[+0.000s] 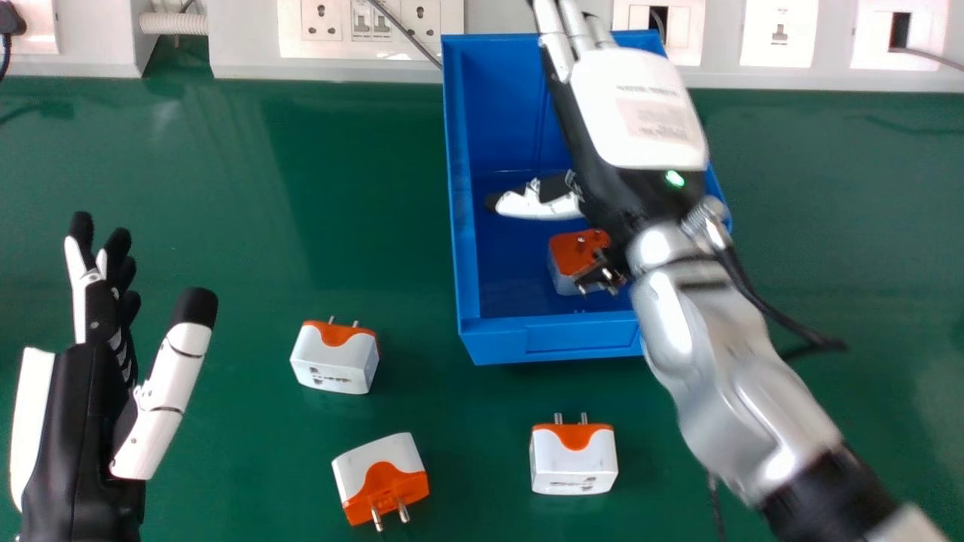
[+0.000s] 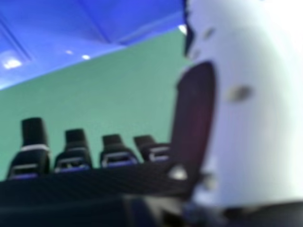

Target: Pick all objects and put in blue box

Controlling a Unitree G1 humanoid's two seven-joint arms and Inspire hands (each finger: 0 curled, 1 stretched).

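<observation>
1. fingers are open wide on your right hand [image 1: 640, 113], above the blue box [image 1: 497, 339], and your left hand [image 1: 83, 436].
2. three adapters [image 1: 335, 369] sit nearer you than the box's near edge; another adapter [image 1: 574, 252] is inside.

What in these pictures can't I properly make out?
Head view: part of the blue box, behind the right arm.
Head view: one side of the adapter inside, behind that arm.
Head view: finger ends of the right hand, cut off by the top edge.
</observation>
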